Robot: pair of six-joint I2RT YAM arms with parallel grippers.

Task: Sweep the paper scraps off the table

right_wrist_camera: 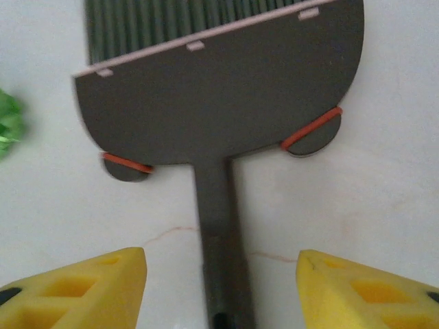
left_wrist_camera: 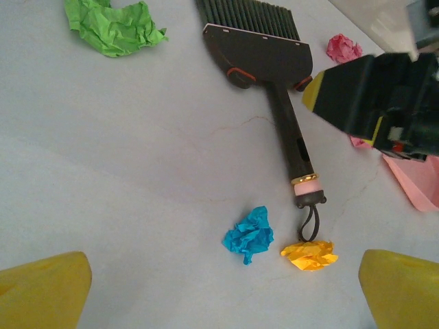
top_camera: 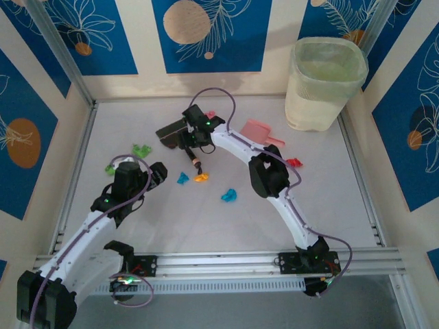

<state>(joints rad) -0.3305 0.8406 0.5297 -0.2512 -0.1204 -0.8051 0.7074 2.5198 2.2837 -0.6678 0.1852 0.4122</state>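
Observation:
Small crumpled paper scraps lie on the table (top_camera: 329,205): green (top_camera: 142,149), cyan (top_camera: 182,178), orange (top_camera: 200,178), another cyan (top_camera: 228,196) and red (top_camera: 293,163). The dark brush (top_camera: 173,131) lies flat behind them. My right gripper (right_wrist_camera: 223,295) is open, its yellow fingers (right_wrist_camera: 82,291) astride the brush handle (right_wrist_camera: 221,233) with a gap on each side. My left gripper (left_wrist_camera: 223,295) is open and empty, hovering near a blue scrap (left_wrist_camera: 250,234) and an orange scrap (left_wrist_camera: 310,255) by the handle's loop. A green scrap (left_wrist_camera: 113,27) and a pink scrap (left_wrist_camera: 343,48) lie farther off.
A pink dustpan (top_camera: 259,130) lies right of the brush. A pale translucent bin (top_camera: 324,82) stands at the back right corner. Aluminium rails (top_camera: 219,264) and cream walls with blue panels edge the table.

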